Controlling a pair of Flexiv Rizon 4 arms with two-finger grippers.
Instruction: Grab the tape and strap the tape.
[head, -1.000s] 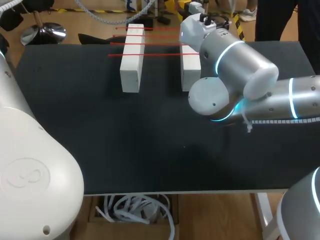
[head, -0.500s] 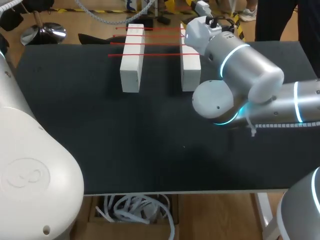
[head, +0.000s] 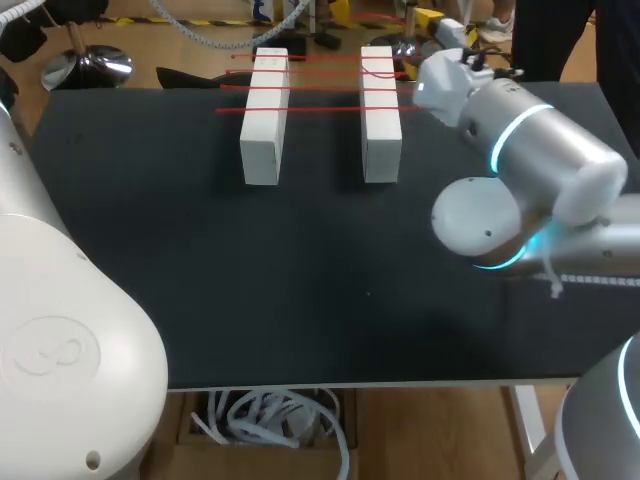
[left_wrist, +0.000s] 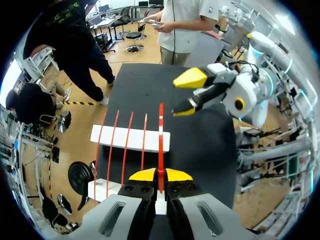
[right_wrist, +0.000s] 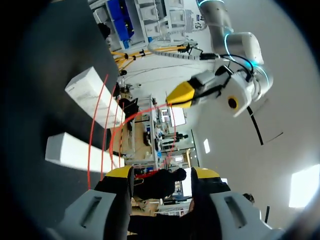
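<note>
The left pincer (left_wrist: 160, 176) is clamped shut on a strand of red tape (left_wrist: 161, 132), which runs ahead over two white blocks (head: 264, 115) (four more strands cross them alongside). The right pincer (right_wrist: 162, 175) gapes, holding nothing, near the table's (head: 300, 280) far edge, right of the blocks.

place: robotics lab | cue: left arm (head: 60, 340), right arm (head: 550, 160), black table (head: 250, 280)

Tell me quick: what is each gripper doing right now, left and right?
Left gripper: closed on a strand of red tape.
Right gripper: open, fingers wide apart, gripping nothing.
</note>
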